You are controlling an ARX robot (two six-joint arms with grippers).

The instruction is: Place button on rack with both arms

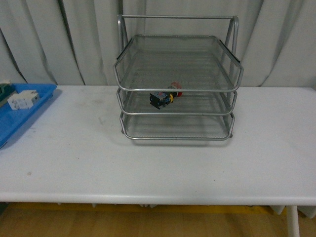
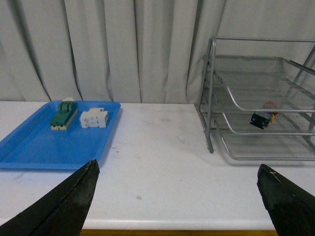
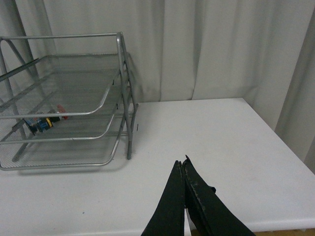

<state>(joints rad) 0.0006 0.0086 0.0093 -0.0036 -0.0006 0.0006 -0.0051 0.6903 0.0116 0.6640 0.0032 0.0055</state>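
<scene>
Front view: with neither arm in sight, the button (image 1: 163, 97) lies on its side on the rack's (image 1: 177, 78) middle tier.
Left wrist: left gripper (image 2: 177, 199) gapes wide, empty, well clear; best kept there.
Right wrist: right gripper (image 3: 184, 169) pinched together on nothing, far from rack.
</scene>
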